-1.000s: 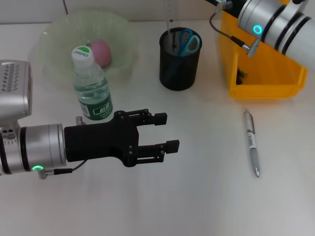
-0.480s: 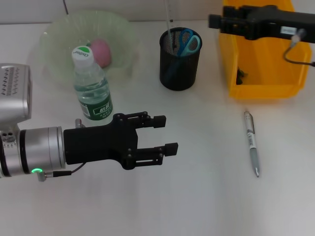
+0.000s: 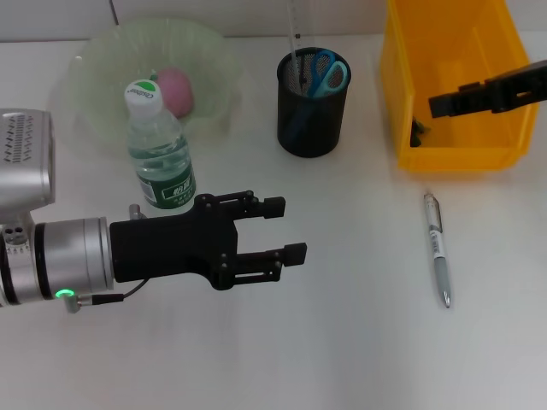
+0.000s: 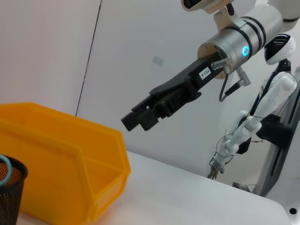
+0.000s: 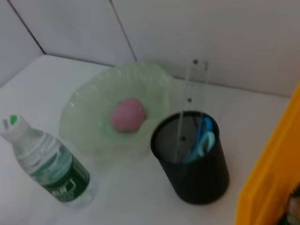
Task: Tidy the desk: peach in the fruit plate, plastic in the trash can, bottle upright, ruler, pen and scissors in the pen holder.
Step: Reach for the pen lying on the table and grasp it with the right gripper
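pen (image 3: 438, 248) flat on desk, well below right hand (image 3: 440, 104)

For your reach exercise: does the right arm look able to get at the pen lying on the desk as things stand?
Probably yes. The pen lies alone on bare desk, in front of the yellow bin. The right gripper hangs over that bin with nothing between. The left gripper sits well aside.
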Controlling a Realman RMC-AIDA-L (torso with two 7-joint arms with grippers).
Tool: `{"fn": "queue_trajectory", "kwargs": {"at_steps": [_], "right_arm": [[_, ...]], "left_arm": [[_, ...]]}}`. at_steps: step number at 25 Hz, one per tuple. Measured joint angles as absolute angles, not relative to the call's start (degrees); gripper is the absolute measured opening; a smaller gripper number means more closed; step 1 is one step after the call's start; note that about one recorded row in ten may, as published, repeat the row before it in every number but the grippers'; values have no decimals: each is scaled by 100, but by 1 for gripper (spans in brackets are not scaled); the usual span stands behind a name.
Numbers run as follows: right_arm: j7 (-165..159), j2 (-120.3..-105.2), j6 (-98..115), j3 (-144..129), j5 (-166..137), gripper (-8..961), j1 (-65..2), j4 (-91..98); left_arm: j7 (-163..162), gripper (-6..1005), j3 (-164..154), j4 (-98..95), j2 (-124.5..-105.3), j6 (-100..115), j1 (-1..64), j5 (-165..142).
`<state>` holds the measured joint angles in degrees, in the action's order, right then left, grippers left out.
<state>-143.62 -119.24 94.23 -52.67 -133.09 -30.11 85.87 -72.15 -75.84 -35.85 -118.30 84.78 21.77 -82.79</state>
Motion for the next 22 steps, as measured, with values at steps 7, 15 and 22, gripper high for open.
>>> {"fn": "queue_trajectory", "kwargs": {"at_steps": [7, 15, 22], "right_arm": [[-15105, -11938, 10082, -5477, -13924, 595, -3106, 9060], [-15903, -11952, 10033, -6582, -14932, 593, -3323, 8830], [-16419, -11952, 9288, -7467, -15288, 591, -3505, 7890]], "left_arm": [[-7216, 723, -7584, -3574, -11830, 8491, 2149, -8278], [-7210, 723, -7601, -3568, -11830, 8662, 2126, -8285], [-6988, 723, -7652, -3500, -11847, 8762, 2123, -8293]]}}
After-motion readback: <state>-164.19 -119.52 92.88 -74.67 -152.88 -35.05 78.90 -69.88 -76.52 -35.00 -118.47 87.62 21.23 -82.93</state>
